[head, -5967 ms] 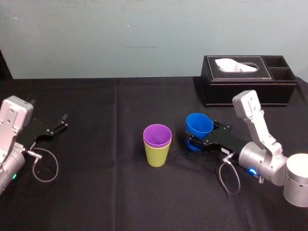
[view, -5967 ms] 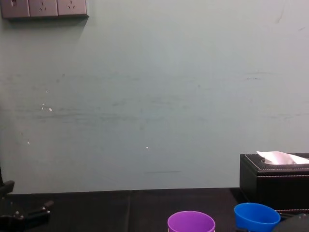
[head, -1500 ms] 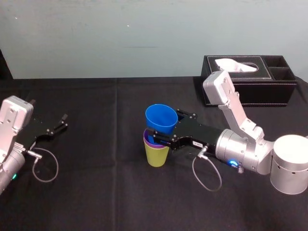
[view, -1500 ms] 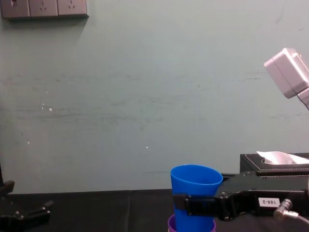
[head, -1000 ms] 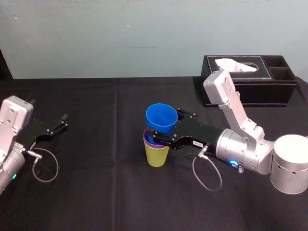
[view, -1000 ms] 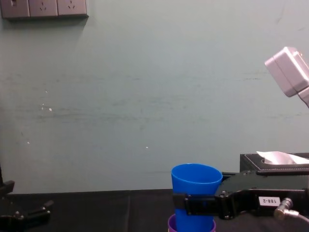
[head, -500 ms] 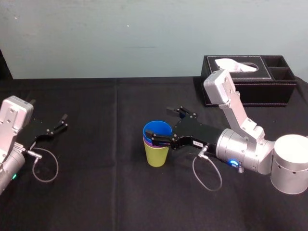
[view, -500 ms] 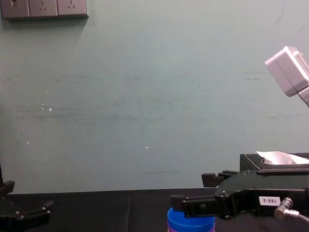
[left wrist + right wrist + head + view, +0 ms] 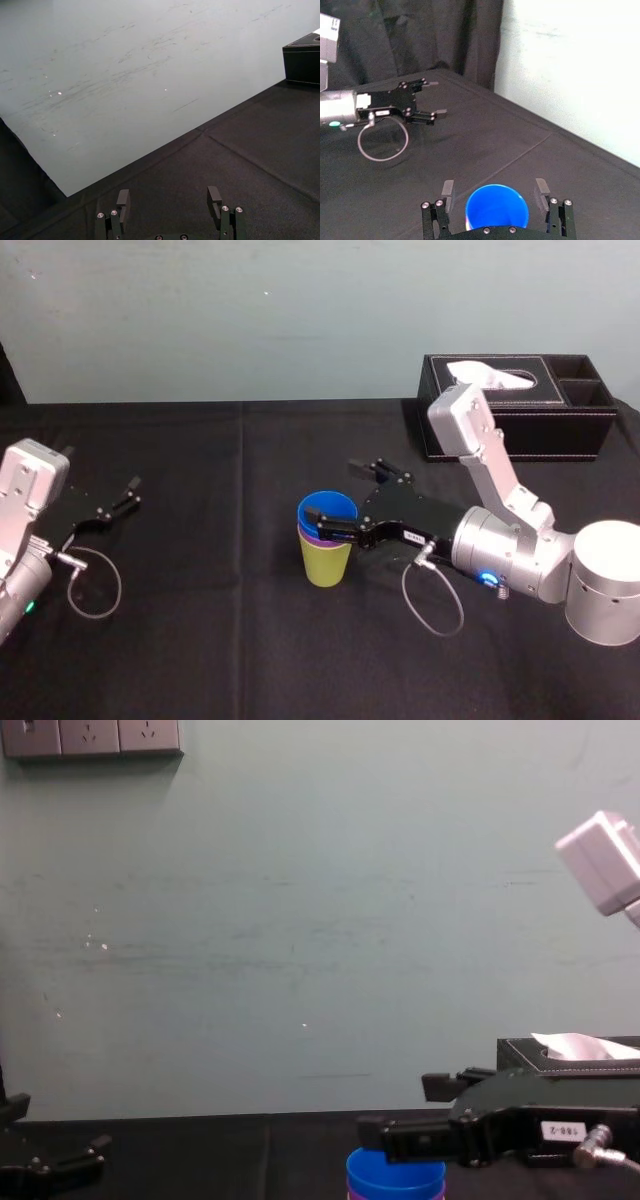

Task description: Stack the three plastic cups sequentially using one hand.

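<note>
The three plastic cups stand nested in one stack at the table's middle. The blue cup is on top, a sliver of the purple cup shows under its rim, and the yellow-green cup is the base. My right gripper is open just right of the stack. Its fingers flank the blue cup with a gap on each side, holding nothing. In the chest view the right gripper hovers over the blue rim. My left gripper rests open at the far left.
A black tissue box sits at the back right, behind my right arm. A loose cable loop lies by the left arm. Black cloth covers the table, and a pale wall rises behind it.
The right gripper has opened and the blue cup has dropped down into the purple cup. The gripper has moved left and up. The left arm has not moved.
</note>
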Motion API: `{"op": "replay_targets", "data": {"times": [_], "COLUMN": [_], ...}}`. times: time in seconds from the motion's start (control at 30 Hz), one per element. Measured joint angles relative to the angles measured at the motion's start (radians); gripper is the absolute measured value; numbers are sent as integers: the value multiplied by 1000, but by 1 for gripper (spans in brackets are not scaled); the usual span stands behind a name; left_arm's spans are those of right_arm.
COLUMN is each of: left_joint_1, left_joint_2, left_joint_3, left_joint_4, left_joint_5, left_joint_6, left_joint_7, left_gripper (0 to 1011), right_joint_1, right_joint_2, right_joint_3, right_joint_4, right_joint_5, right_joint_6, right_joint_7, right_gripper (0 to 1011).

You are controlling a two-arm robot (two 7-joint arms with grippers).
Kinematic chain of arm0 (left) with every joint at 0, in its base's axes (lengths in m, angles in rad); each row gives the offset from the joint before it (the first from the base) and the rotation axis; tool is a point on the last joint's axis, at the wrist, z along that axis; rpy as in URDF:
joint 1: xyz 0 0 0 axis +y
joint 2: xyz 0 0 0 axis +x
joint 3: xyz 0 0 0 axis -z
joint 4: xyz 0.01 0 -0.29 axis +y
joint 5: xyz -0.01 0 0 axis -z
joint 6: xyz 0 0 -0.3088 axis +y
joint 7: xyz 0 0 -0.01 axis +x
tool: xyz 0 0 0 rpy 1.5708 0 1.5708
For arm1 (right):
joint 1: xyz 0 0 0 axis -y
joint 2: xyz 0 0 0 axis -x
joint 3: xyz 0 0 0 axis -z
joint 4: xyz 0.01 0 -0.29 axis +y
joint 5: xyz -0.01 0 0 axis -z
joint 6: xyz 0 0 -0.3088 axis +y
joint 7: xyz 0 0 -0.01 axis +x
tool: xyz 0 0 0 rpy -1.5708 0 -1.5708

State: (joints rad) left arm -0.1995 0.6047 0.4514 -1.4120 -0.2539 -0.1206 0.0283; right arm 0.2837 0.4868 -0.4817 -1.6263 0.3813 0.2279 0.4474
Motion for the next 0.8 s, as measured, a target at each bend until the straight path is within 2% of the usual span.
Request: {"op": "replay_targets", "data": {"times": [0.4,0.8], "left_joint_1": [0,0], "left_joint_2": [0,0], "left_joint_3": [0,0], "left_joint_4": [0,0], "left_joint_5": [0,0], "left_joint_6": [0,0], "left_joint_7": [0,0], "left_gripper": [1010,1010], "right_joint_1": [-61,-130], "right_joint_2": [15,18], "right_joint_3": [69,157], "right_joint_4": [-28,-10], "right_joint_5": [1,-41], "right_joint_6": [-44,-100], "right_joint_7": [-55,-124], "right_gripper": [1003,1003]}}
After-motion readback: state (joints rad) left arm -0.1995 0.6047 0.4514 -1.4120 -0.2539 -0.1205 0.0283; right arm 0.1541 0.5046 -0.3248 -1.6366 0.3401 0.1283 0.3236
